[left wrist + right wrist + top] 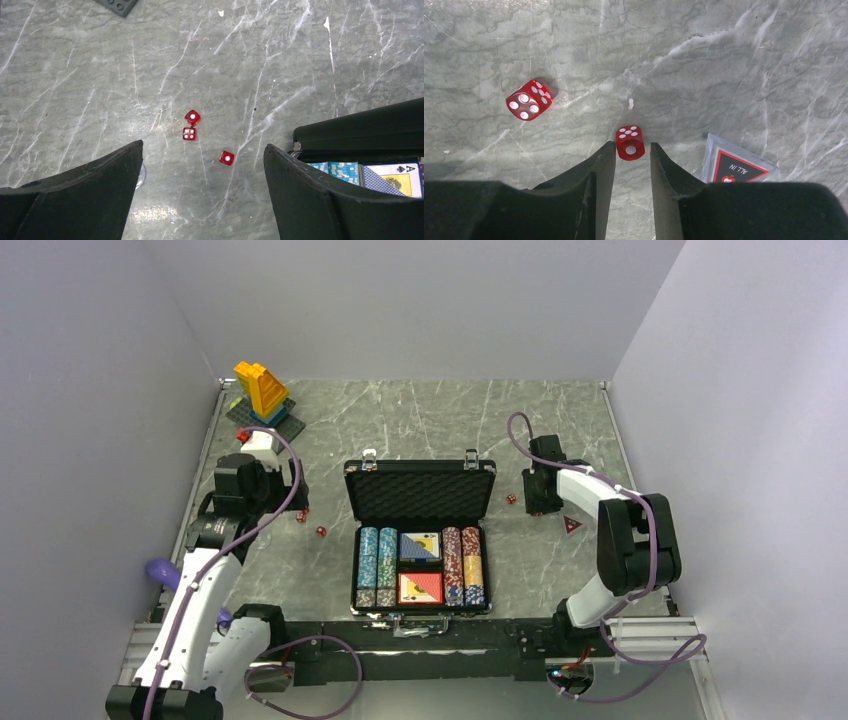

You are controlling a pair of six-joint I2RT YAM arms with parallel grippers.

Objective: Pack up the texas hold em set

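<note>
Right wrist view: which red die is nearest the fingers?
The die in the middle, right at the fingertips; the other die lies apart at upper left.

your grey marbled tabletop [420, 420] carries the open black case [420, 495] at centre. red dice [321, 531] lie scattered either side of it, an "all in" marker [572, 524] sits right, and a brick tower [262, 390] stands far-left.

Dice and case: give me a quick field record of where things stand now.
case: open, lid up; chips and decks inside
left dice: three, loose on the table
right dice: two, on the table
left gripper: fingers wide apart, above the left dice
right gripper: fingers close either side of one die; grip uncertain
all-in marker: flat on the table, beside the right gripper
</note>
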